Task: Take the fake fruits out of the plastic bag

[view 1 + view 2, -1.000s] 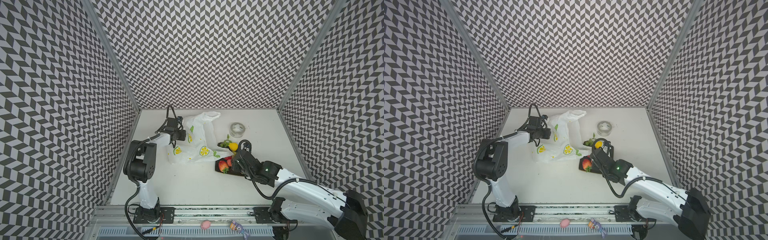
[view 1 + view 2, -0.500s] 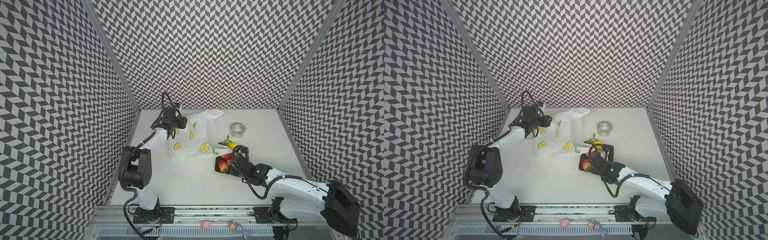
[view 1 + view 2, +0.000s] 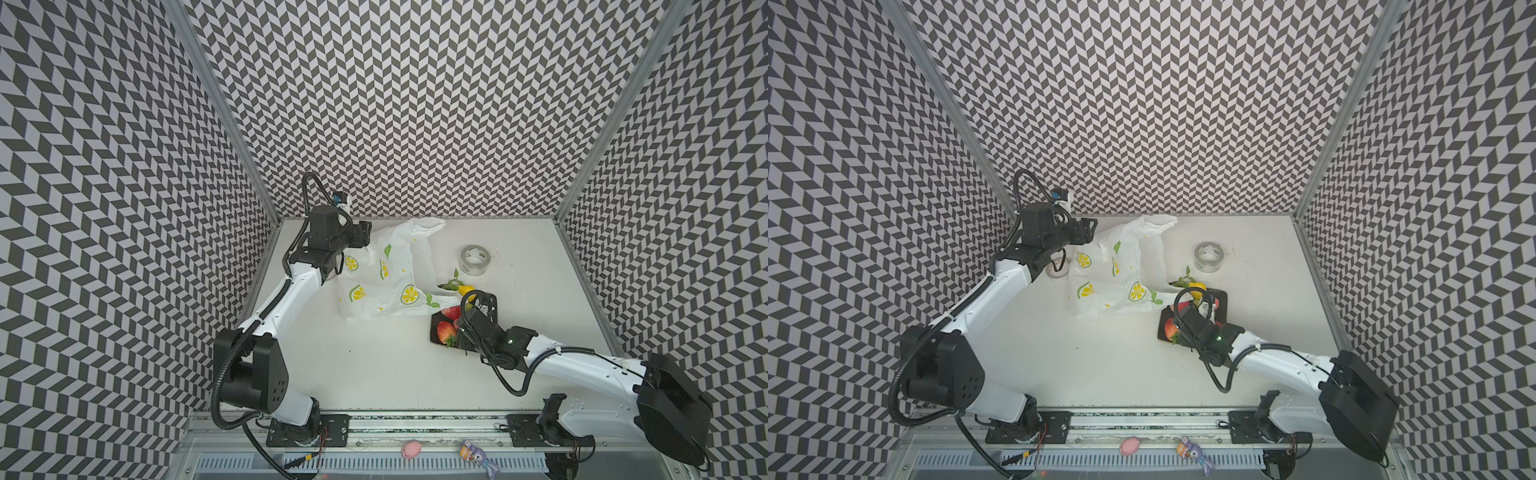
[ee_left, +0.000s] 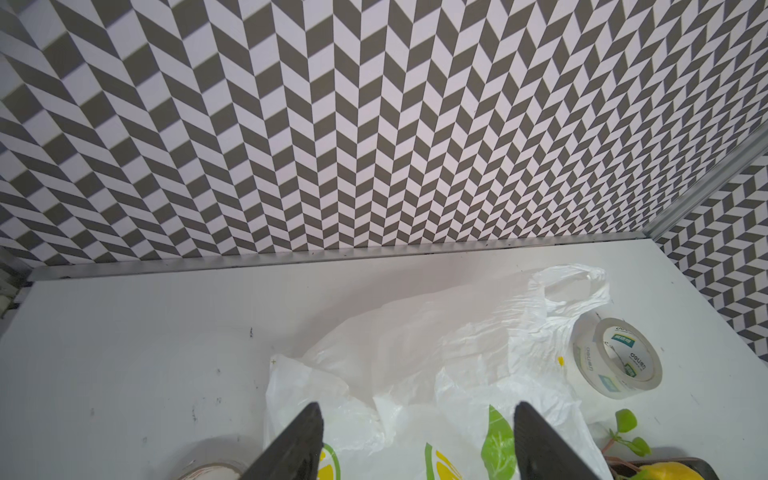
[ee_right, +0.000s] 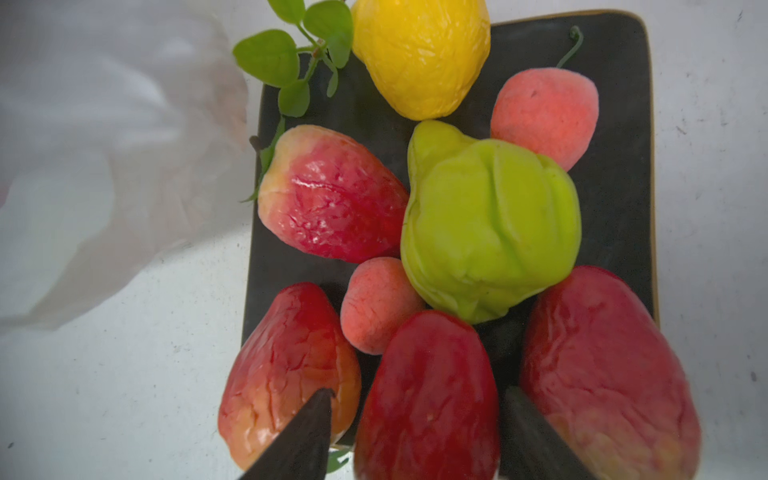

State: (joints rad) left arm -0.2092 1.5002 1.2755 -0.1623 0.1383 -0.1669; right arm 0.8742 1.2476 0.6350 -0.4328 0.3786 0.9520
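Note:
The plastic bag [image 3: 386, 282] [image 3: 1113, 286] lies slack and crumpled on the white table, white with printed lemon slices. My left gripper [image 3: 365, 235] [image 4: 415, 411] hangs open above the bag's back-left end, with nothing between its fingers. The fake fruits sit on a dark square tray [image 5: 615, 83] to the bag's right: a yellow lemon [image 5: 419, 54] [image 3: 466, 289], a green fruit [image 5: 490, 224], two pink-orange ones [image 5: 544, 116] and several red strawberries [image 5: 332, 195]. My right gripper [image 5: 419, 415] is low over the tray. It is open, its fingers either side of one strawberry [image 5: 428, 374] with a small gap.
A clear tape roll [image 3: 475, 259] [image 4: 619, 357] stands behind the tray. A pale ring [image 3: 1057, 266] lies on the table under the left arm. The patterned walls close in at the back and both sides. Two small toys [image 3: 411, 450] sit on the front rail.
My left gripper has opened and let go of the bag, which now lies slack. My right gripper has opened wider around the strawberry on the tray.

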